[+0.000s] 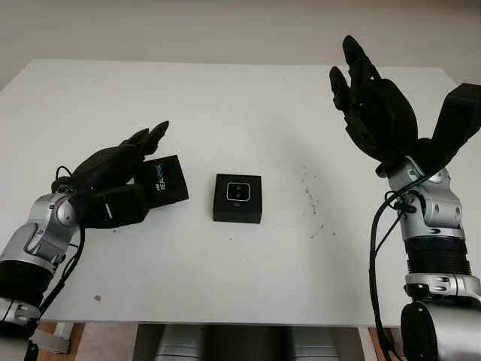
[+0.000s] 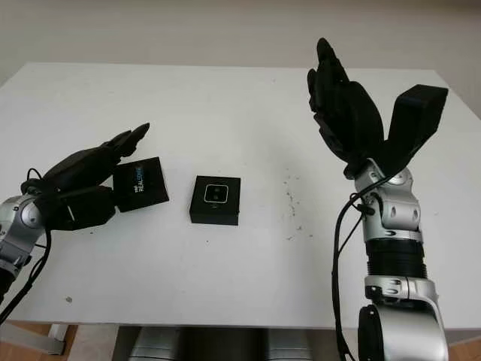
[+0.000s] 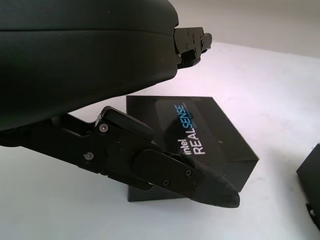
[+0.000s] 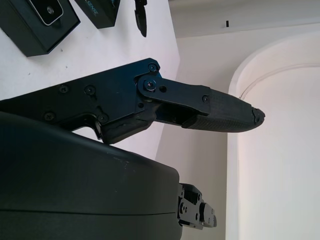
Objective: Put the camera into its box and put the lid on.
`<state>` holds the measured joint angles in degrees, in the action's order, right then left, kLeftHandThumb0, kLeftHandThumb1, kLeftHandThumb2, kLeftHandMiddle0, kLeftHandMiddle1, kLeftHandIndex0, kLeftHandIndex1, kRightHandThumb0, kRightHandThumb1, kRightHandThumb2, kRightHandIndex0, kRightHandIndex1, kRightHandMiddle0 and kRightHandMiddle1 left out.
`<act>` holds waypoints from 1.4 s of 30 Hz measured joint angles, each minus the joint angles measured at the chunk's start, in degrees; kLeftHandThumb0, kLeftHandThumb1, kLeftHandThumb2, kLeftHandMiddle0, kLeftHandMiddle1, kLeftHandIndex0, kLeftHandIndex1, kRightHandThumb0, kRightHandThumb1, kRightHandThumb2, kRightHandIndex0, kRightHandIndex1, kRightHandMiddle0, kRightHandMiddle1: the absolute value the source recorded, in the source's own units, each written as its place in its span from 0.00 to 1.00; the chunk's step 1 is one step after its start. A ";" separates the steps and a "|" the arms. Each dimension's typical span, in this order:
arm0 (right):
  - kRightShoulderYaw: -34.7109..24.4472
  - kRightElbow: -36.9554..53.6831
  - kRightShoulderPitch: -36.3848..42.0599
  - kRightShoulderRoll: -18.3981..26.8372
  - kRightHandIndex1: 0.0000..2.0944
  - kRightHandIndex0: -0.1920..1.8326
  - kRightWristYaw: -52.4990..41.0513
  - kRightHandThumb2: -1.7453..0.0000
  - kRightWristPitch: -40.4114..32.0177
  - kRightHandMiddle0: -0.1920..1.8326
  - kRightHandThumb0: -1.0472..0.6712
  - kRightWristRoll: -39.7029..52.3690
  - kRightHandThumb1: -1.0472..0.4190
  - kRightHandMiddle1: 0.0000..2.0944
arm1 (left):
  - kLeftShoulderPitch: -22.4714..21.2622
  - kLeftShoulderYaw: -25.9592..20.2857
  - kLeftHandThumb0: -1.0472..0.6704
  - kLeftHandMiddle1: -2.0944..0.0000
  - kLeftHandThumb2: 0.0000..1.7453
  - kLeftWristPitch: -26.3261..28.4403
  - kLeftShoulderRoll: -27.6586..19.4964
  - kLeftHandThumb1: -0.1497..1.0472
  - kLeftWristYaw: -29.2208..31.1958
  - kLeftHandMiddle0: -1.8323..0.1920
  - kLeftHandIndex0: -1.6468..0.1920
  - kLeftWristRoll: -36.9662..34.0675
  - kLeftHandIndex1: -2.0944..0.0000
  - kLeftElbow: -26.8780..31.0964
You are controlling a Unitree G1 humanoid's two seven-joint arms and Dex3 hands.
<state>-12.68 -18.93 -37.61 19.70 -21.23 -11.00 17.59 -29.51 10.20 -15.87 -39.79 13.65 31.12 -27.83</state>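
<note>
The box point(image 1: 237, 198) sits on the table point(image 1: 225, 98) near its middle, with the camera point(image 1: 238, 191) lying inside it. The lid point(image 1: 166, 180) lies on the table just to the left of the box, apart from it. The left hand point(image 1: 113, 184) is at the lid's far side from the box. The right hand point(image 1: 373, 101) is raised well to the right of the box.

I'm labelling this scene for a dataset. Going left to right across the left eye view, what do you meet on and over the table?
Left hand → lid printed REALSENSE → open box with the camera in it → raised right hand.
</note>
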 measured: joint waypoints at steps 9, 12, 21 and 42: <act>0.02 0.89 0.01 0.00 0.00 0.00 1.01 0.61 -0.61 0.00 0.17 -0.26 0.00 0.00 | -0.74 1.96 0.12 0.98 0.02 -1.82 -2.88 0.92 4.04 0.97 0.90 2.43 0.96 0.23; 0.14 1.20 0.03 0.00 0.00 0.00 1.27 0.60 -0.84 0.00 0.17 -0.50 0.00 0.00 | -0.79 2.09 0.17 0.97 0.02 -1.58 -2.93 0.89 4.55 0.95 0.86 3.09 0.96 0.56; 0.54 2.02 0.58 0.04 0.00 0.00 1.20 0.62 -1.04 0.00 0.16 -1.54 0.00 0.00 | -1.56 2.08 0.38 0.95 0.04 -5.17 -1.79 0.89 -1.16 0.81 0.71 1.58 0.95 -3.40; 0.72 3.01 1.24 0.07 0.00 0.00 2.18 0.65 -1.15 0.00 0.14 -3.35 0.00 0.00 | -6.00 3.44 0.55 0.31 0.03 -19.50 0.13 0.96 -11.08 0.76 0.75 1.16 0.34 -17.43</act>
<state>-11.96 -15.92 -36.37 19.77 -19.05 -12.15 14.24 -35.51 13.64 -35.37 -39.66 2.57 32.28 -45.27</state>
